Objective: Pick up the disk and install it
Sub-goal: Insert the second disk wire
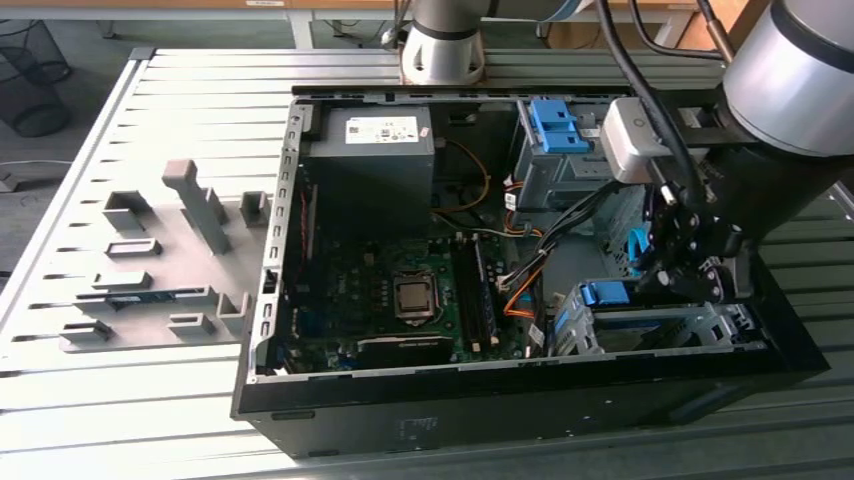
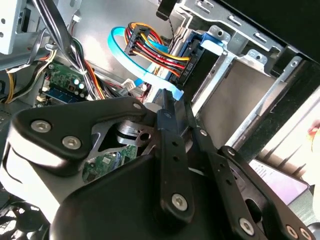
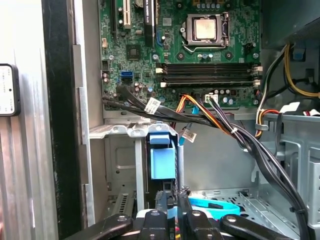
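- Tabletop point(image 1: 160, 400): slatted metal, carrying a grey fixture plate point(image 1: 147, 270) at the exterior view's left.
- Open computer case point(image 1: 267, 390): motherboard point(image 1: 400, 290) at centre.
- Disk point(image 3: 162, 162): blue-framed, seated upright in the drive cage point(image 1: 667, 330).
- Hand point(image 3: 170, 200): fingers close together just beside the disk's blue frame; grip cannot be confirmed.

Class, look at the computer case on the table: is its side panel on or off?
Off. The computer case lies open on top, exposing the motherboard, cables and drive cage in the exterior view.
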### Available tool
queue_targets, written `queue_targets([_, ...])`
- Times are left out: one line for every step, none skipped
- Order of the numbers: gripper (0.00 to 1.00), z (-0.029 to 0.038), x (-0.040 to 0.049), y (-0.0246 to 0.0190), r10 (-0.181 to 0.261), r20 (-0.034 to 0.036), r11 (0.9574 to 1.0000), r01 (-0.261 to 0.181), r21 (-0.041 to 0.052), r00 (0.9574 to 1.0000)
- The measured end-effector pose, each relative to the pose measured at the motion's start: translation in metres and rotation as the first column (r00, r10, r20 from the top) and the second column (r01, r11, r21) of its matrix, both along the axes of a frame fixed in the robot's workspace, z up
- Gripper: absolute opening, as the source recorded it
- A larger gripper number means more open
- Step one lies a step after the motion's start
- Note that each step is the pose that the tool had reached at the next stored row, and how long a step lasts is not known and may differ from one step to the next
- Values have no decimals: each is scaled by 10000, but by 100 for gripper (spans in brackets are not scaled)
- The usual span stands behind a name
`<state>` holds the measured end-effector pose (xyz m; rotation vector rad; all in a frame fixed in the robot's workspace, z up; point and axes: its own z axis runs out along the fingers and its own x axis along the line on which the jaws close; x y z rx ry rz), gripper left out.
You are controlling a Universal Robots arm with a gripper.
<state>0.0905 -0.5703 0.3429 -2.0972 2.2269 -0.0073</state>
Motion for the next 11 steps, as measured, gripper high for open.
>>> queue_targets([23,4,0,0,0,-1,10000,0,1,10000])
queue_targets([22,4,0,0,0,-1,10000,0,3,10000])
queue_targets([16,5,0,0,0,-1,10000,0,4,10000])
queue_targets([16,6,0,0,0,-1,10000,0,2,10000])
queue_targets([11,8,0,0,0,-1,10000,0,1,10000])
queue_targets([11,9,0,0,0,-1,10000,0,1,10000])
queue_targets([11,9,0,0,0,-1,10000,0,1,10000])
queue_targets([11,10,0,0,0,-1,10000,0,1,10000])
queue_targets([11,11,0,0,0,-1,10000,0,0,10000])
queue_targets([11,12,0,0,0,-1,10000,0,1,10000])
queue_targets([11,13,0,0,0,-1,10000,0,1,10000])
